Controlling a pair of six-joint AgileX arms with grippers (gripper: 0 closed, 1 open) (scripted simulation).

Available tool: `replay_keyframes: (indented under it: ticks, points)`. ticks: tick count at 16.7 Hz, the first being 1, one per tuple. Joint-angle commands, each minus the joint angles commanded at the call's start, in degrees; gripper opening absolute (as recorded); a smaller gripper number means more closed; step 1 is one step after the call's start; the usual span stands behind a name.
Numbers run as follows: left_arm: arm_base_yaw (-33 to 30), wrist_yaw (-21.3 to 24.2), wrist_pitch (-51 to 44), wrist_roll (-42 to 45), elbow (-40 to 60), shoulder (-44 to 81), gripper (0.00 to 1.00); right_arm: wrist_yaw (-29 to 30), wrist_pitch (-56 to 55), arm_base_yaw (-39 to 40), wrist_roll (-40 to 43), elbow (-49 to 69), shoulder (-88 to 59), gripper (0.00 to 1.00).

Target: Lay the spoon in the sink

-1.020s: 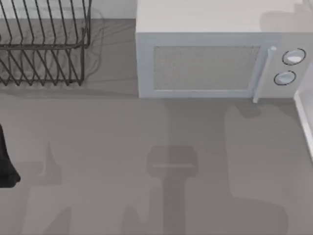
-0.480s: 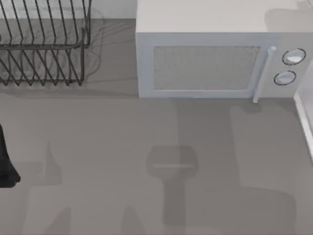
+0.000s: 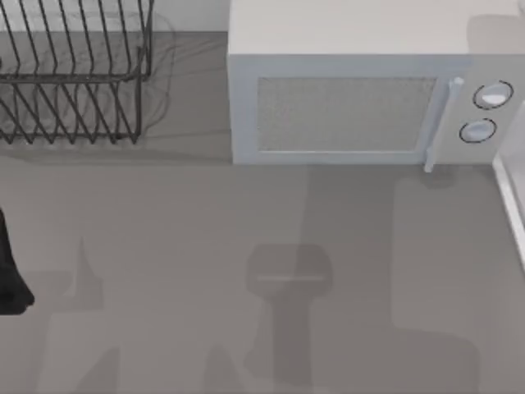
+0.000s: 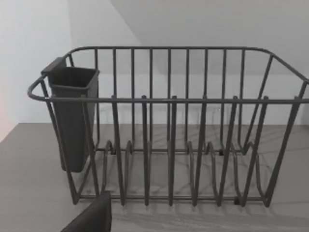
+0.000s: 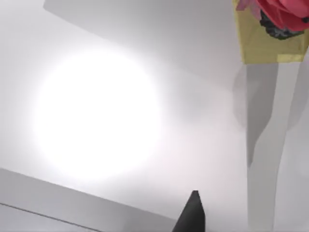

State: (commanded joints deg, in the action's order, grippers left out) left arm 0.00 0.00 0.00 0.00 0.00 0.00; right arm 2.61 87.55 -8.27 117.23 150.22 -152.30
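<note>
The grey table (image 3: 164, 246) is the largest item: a flat, matt surface with a faint plank grain, carrying soft shadows of the arms overhead. At its far edge stands a white microwave (image 3: 361, 98), a plain box with a speckled door panel, an upright bar handle and two round dials at its right end, set back against the wall, presumably to leave the working area free. In the far left corner sits a dark wire dish rack (image 4: 169, 130), made of thin bent rods with upright dividers rising from its base. A dark, smooth-walled, tapered rectangular cutlery cup (image 4: 72, 116) hangs on the inside of one end of the rack. A pale raised edge (image 3: 513, 205) runs along the table's right side; whether it belongs to the sink cannot be told. The left arm (image 3: 10, 271) is a dark form at the table's left edge, its wrist camera facing the rack. The state of the fingers cannot be told for either gripper. The spoon cannot be located from these views, so the task is judged at its start.
</note>
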Motion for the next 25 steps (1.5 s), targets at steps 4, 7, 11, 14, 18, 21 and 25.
replay_keyframes:
  ticks: [4, 7, 11, 14, 18, 21, 25]
  points:
    - [0.0, 0.0, 0.0, 0.0, 0.0, 0.0, 1.00, -0.1, -7.0, 0.0, 0.1, -10.3, 3.2, 0.00]
    - [0.0, 0.0, 0.0, 0.0, 0.0, 0.0, 1.00, -0.1, -8.6, 0.0, 0.1, -12.0, 3.9, 0.00]
    - [0.0, 0.0, 0.0, 0.0, 0.0, 0.0, 1.00, -0.1, -8.6, 0.0, 0.1, -12.0, 3.9, 0.08]
    - [0.0, 0.0, 0.0, 0.0, 0.0, 0.0, 1.00, -0.1, -8.6, 0.0, 0.1, -12.0, 3.9, 0.30]
    - [0.0, 0.0, 0.0, 0.0, 0.0, 0.0, 1.00, -0.1, -8.6, 0.0, 0.1, -12.0, 3.9, 0.60]
    - [0.0, 0.0, 0.0, 0.0, 0.0, 0.0, 1.00, -0.1, -8.6, 0.0, 0.1, -12.0, 3.9, 0.83]
    - [0.0, 0.0, 0.0, 0.0, 0.0, 0.0, 1.00, -0.1, -8.6, 0.0, 0.1, -12.0, 3.9, 1.00]
